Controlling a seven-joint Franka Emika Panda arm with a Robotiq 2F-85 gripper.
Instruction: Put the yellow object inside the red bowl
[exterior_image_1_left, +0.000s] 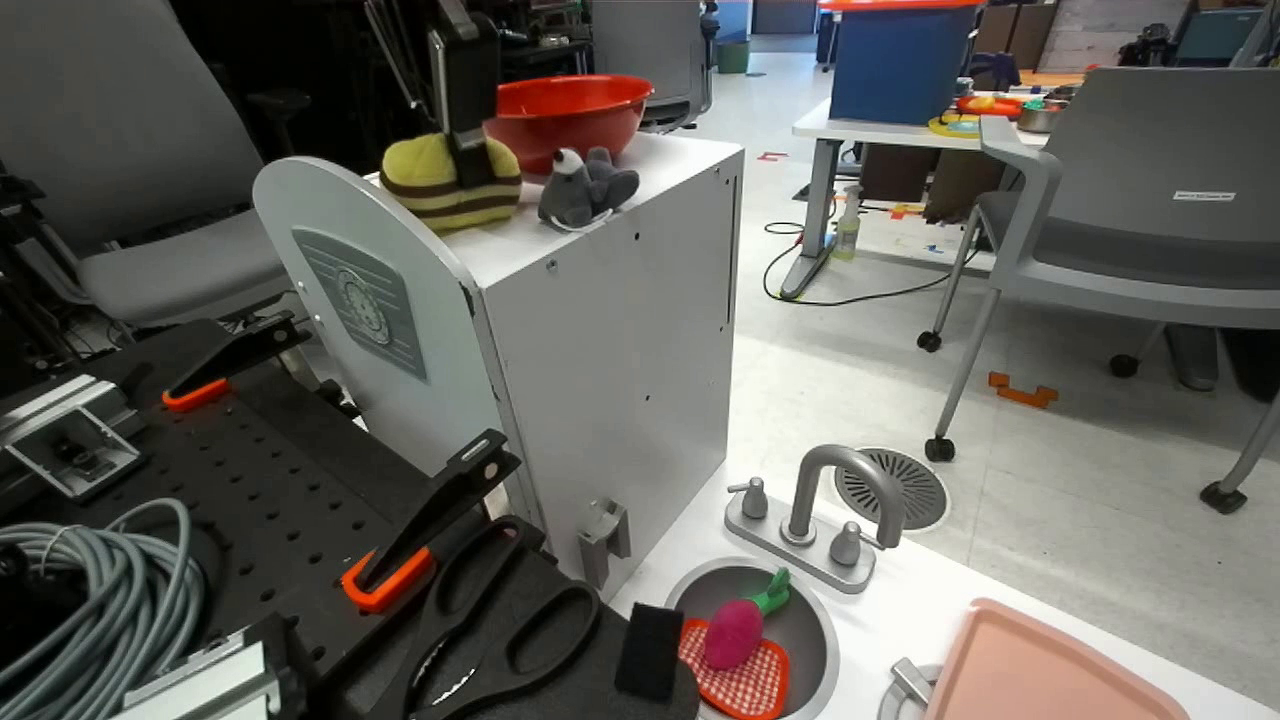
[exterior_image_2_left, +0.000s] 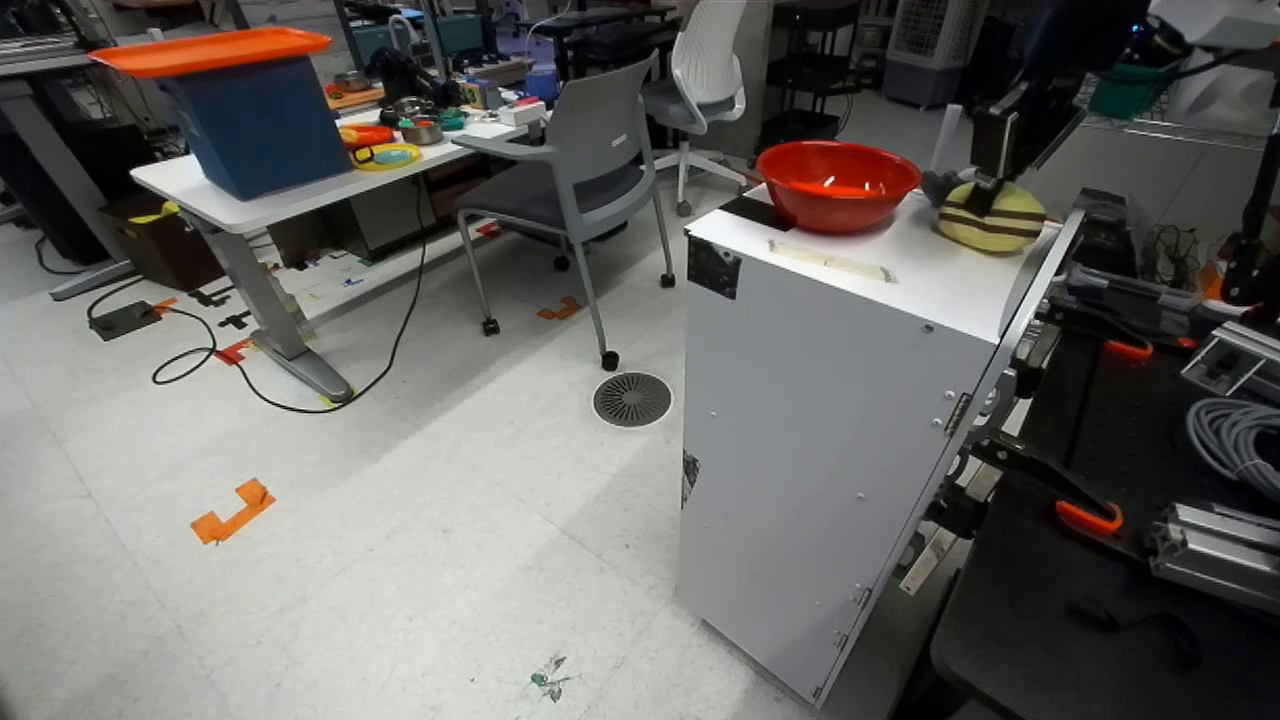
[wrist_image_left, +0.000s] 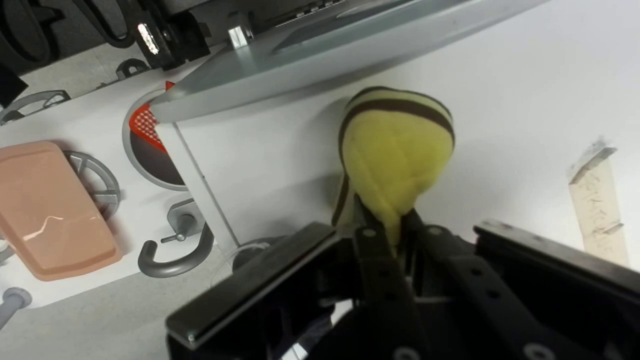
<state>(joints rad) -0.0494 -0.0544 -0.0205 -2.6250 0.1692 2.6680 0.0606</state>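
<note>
The yellow object (exterior_image_1_left: 430, 190) is a striped yellow and dark brown soft lump at the white cabinet top, beside the rounded end panel. It also shows in an exterior view (exterior_image_2_left: 1000, 228) and in the wrist view (wrist_image_left: 395, 145). My gripper (exterior_image_1_left: 470, 172) points down and is shut on its upper part; in the wrist view the fingertips (wrist_image_left: 389, 220) pinch a fold of yellow cloth. I cannot tell whether its underside touches the top. The red bowl (exterior_image_1_left: 575, 125) stands upright on the same top, apart from the lump, and looks empty in an exterior view (exterior_image_2_left: 840, 195). The wrist view does not show the bowl.
A grey plush toy (exterior_image_1_left: 580, 190) lies on the cabinet top beside lump and bowl, close to the edge. The rounded end panel (exterior_image_1_left: 370, 290) rises beside the lump. Below are a sink (exterior_image_1_left: 815, 640), a faucet (exterior_image_1_left: 850, 480) and a salmon-pink tray (exterior_image_1_left: 1040, 670).
</note>
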